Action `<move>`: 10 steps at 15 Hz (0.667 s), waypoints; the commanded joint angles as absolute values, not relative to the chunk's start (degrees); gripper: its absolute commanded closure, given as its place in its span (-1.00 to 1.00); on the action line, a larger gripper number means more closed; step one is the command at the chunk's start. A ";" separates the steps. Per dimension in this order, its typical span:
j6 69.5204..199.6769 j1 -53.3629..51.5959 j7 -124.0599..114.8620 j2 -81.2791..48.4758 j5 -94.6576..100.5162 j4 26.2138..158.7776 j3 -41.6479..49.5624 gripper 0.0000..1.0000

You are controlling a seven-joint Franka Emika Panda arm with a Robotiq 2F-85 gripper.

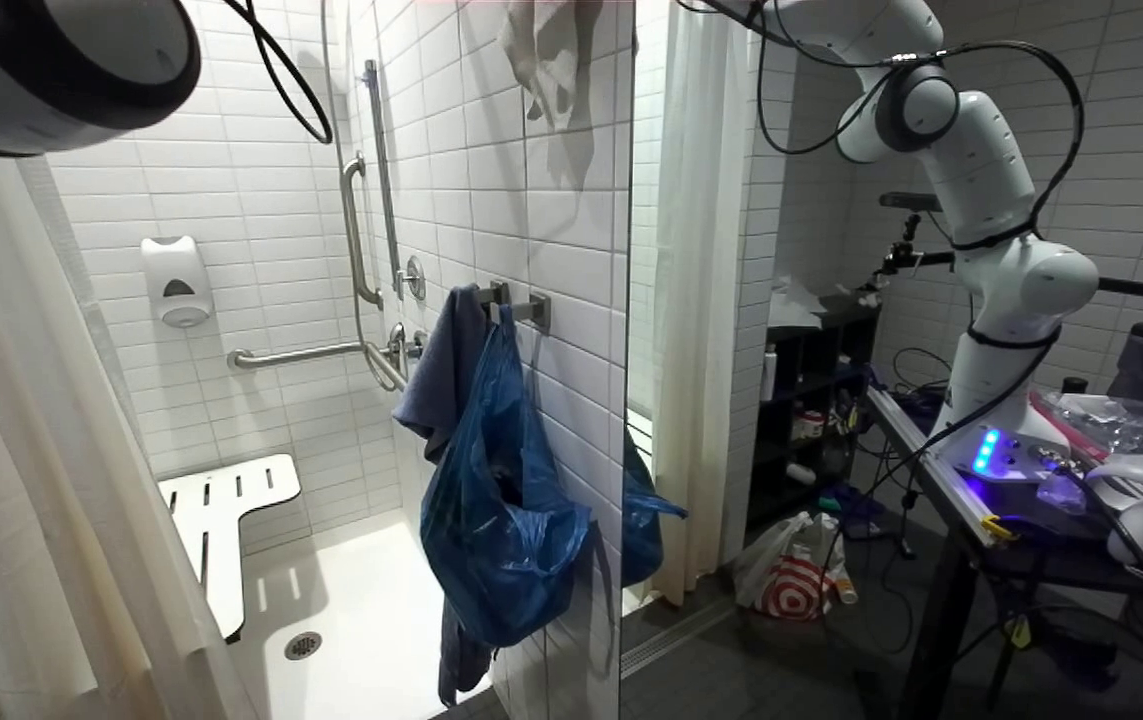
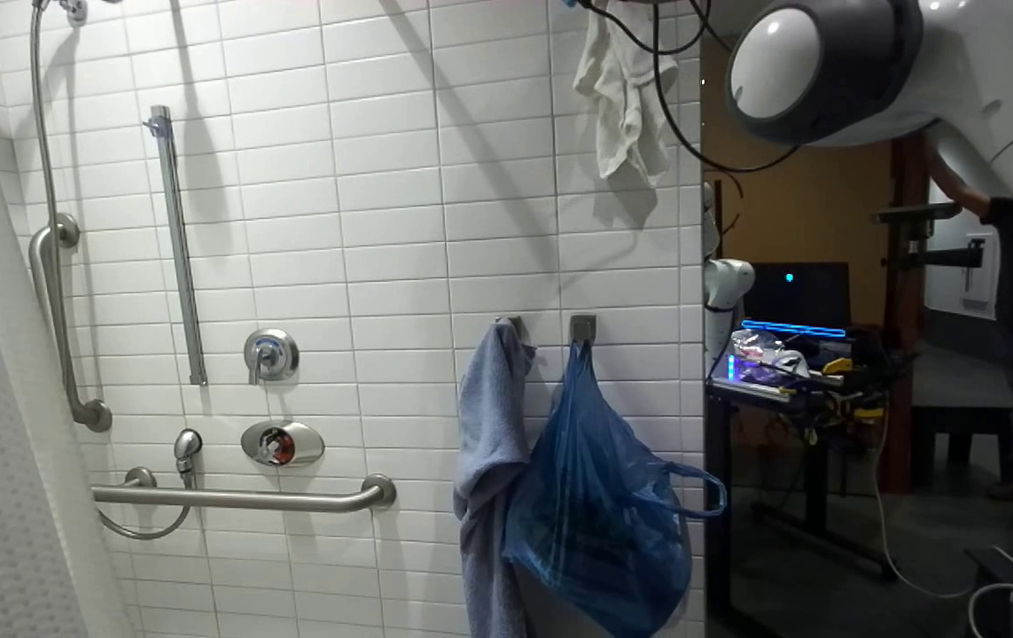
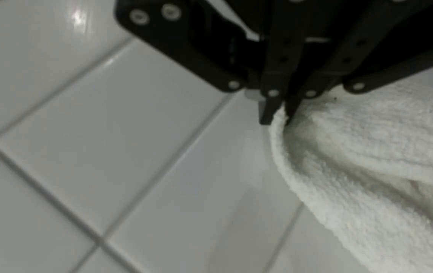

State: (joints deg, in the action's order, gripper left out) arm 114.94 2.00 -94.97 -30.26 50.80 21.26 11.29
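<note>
In the wrist view my gripper (image 3: pixel 277 120) comes in from the top, its dark fingers pinched together on a thin edge of a white terry towel (image 3: pixel 356 204). The rest of the towel spreads to the lower right, in front of white wall tiles (image 3: pixel 155 125). Both exterior views show the towel (image 1: pixel 543 55) hanging in folds near the top edge, its shadow on the tiled wall; in the wrist view the same towel (image 2: pixel 623 106) ends in a lower corner. My gripper lies outside both exterior views. What else supports the towel, if anything, is hidden.
Below the towel a blue-grey towel (image 2: pixel 493 443) and a blue plastic bag (image 2: pixel 599 514) hang from metal hooks (image 2: pixel 583 329). Grab bars (image 2: pixel 240 499) and a shower valve (image 2: pixel 272 354) project from the wall. A curtain (image 1: pixel 21 420) hangs at the side. My arm (image 2: pixel 834 71) crosses high up, trailing cables.
</note>
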 commanded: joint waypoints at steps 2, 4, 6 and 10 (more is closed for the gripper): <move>115.54 -0.54 -85.48 -30.94 46.64 20.29 12.55 0.98; 116.77 -1.82 -82.05 -30.11 45.97 21.13 12.83 0.98; 117.36 -2.67 -76.83 -29.64 44.78 20.94 12.33 0.98; 115.67 -3.24 -68.22 -28.52 39.16 20.65 11.74 0.98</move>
State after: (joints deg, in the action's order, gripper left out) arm 116.81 -2.91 -74.17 -30.03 43.34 20.65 11.63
